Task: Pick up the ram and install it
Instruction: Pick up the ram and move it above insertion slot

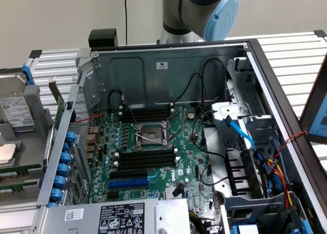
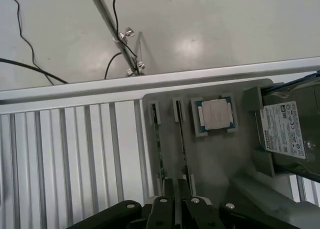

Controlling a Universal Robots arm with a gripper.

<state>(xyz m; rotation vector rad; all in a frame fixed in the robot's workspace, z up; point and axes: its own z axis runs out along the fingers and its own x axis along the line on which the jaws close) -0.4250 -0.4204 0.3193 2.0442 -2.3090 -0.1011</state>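
Over the ram (image 2: 181, 139) standing just beside the processor (image 2: 216, 114), the end effector (image 2: 175, 189) hangs; open or closed, I cannot tell.

- Robot arm (image 1: 179, 12): a thick, rounded tube of smooth silver-grey metal with a soft shine.
- Cap (image 1: 220, 17): a round, light blue disc that closes off the end of the arm's large joint.
- Seam: a thin dark line runs around the arm where two of its sections meet.
- Gripper (image 2: 175, 189): matte black, built from angular, layered plates and bars.
- Screws (image 2: 131, 205): four small round silver heads, spaced in a row across the black gripper body.
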